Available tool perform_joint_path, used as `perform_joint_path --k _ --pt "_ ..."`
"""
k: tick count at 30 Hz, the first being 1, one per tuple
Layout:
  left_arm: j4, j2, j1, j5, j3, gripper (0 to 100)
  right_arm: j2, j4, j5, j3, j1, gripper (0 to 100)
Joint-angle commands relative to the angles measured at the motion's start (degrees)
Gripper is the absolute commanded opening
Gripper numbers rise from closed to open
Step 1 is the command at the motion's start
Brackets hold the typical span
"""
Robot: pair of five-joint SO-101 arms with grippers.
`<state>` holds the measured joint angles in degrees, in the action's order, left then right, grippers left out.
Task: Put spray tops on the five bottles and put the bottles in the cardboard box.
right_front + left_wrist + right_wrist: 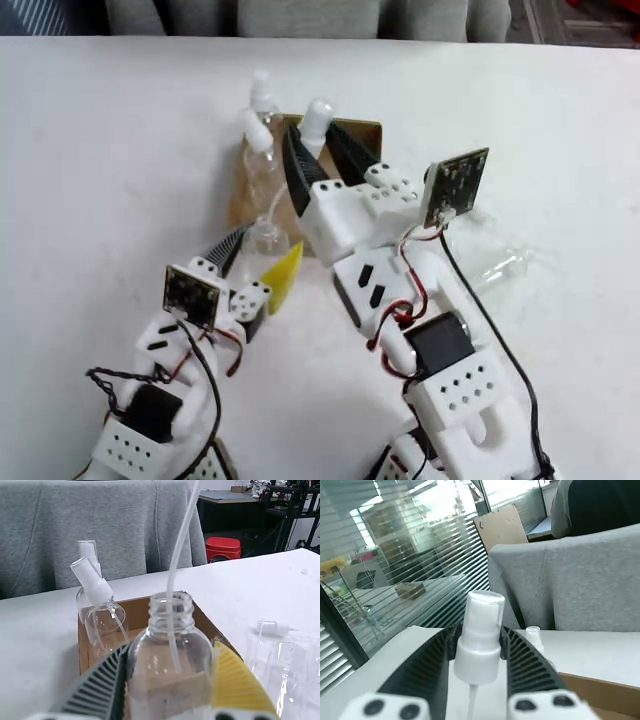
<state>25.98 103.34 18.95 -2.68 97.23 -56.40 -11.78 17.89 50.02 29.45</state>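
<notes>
Nearest, the left claw [170,692] is clamped on an open bottle [170,645], with the grey finger on one side of the body and the yellow finger on the other. It holds the bottle upright at the near side of the cardboard box [137,602]. I judge this bottle to be empty, thin-walled and very light. Its clear plastic looks smooth, so it may slip or turn in the grip, and a hard squeeze would probably dent it. The wide body under the shoulder seems the good place to hold it, as is done here.

Above it, the right claw [315,135] is closed on the spray top [479,640] at its collar. The thin tube [176,570] hangs down through the neck into the bottle. The top should be stiff and light, but the tube looks soft and easy to bend, so the collar is the part to hold.

To the side, a loose bottle [287,667] and a loose spray top [272,627] lie on the counter [120,140]. Farther off, two capped bottles [105,625] are in the box, one of them leaning.
</notes>
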Motion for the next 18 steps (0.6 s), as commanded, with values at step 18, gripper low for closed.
perform_joint_path --k 18 --pt "1.14 1.27 -0.04 0.79 -0.26 3 -1.1 0.84 0.53 7.47 5.67 1.6"
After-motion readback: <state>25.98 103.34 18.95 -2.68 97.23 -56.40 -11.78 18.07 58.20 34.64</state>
